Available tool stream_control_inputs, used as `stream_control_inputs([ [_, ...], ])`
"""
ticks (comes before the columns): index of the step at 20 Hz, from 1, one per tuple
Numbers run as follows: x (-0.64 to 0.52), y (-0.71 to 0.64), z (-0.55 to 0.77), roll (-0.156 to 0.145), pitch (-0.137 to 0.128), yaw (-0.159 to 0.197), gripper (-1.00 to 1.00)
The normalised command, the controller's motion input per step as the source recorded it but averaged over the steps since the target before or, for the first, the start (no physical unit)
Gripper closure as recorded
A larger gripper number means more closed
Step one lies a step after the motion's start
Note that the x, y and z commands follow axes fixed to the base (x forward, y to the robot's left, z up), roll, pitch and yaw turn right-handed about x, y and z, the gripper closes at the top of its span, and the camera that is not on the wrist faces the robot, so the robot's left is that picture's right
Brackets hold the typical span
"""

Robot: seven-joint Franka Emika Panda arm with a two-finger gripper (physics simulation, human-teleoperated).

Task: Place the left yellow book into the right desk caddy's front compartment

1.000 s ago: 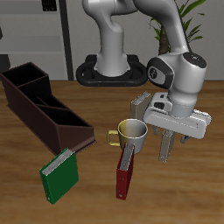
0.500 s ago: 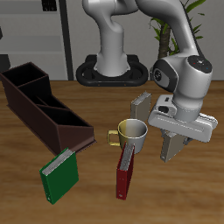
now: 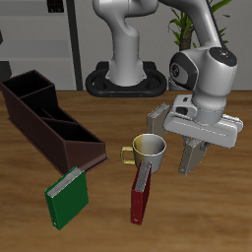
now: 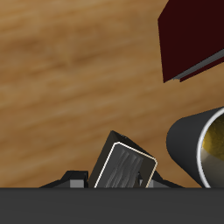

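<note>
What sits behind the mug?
A grey book stands upright just behind the mug. The mug and the tool cover its lower part, so its base is unseen.

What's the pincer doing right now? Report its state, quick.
Pincer: closed, holding a grey book, hanging beside the mug, near the left yellow book.
</note>
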Motion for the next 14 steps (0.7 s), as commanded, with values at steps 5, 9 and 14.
stream_control_inputs([
  [5, -0.26, -0.05, 0.48, 0.035, -0.069, 0.088, 1.00],
  [9, -0.36, -0.06, 0.59, 0.073, -0.072, 0.149, 1.00],
  [14, -0.34, -0.17, 0.54, 0.059, -0.049, 0.183, 1.00],
])
